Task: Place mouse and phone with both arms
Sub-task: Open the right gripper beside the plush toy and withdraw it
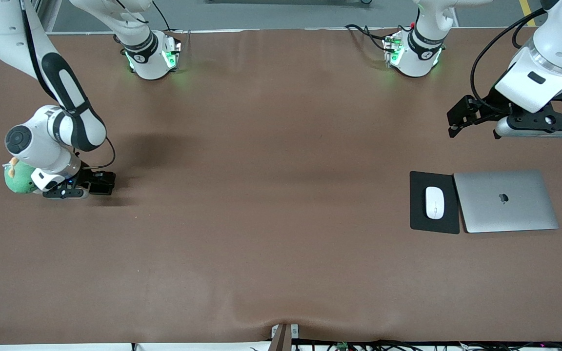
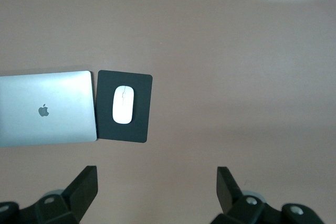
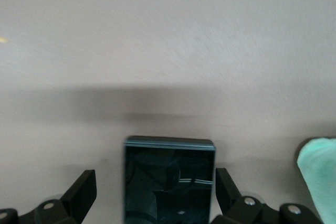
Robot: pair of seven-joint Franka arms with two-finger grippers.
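The white mouse lies on a black pad toward the left arm's end of the table. My left gripper hangs open and holds nothing, above bare table near that pad. The glossy black phone lies flat between the fingers of my right gripper, low at the right arm's end of the table. Its jaws stand open, with a clear gap beside the phone on one side. In the front view the gripper hides part of the phone.
A closed silver laptop lies right beside the black pad. A green plush toy sits close to the right arm's wrist near the table's end. The brown table stretches wide between the two arms.
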